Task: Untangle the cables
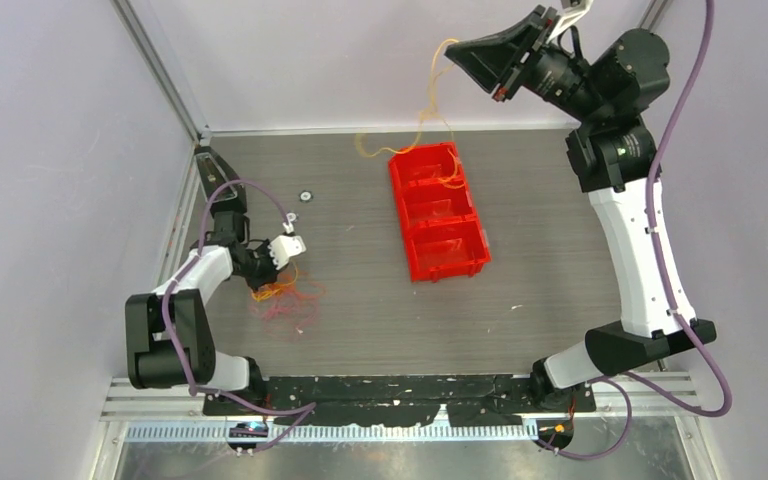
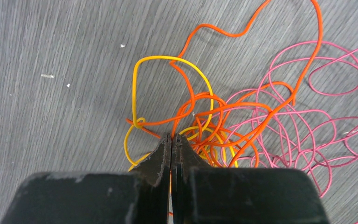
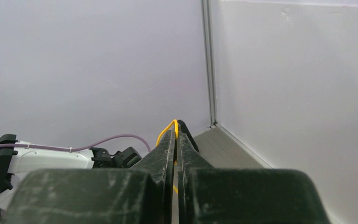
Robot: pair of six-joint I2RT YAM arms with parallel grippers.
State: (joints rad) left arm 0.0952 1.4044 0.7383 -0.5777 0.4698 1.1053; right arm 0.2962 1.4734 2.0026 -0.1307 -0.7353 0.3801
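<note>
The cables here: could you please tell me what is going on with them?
The right gripper, raised high, is shut on a yellow strand that trails down to the far end of the red bin. The left gripper is shut on the orange, yellow and pink tangle on the table.

The table (image 1: 360, 320) looks like matt grey wood-grain laminate, the thin cables (image 2: 200, 95) smooth and plastic-coated, the red bin (image 1: 450, 266) at upper centre glossy plastic, and the fingers (image 2: 161, 161) of the left gripper (image 2: 171, 138) matt black and rough-edged.
</note>
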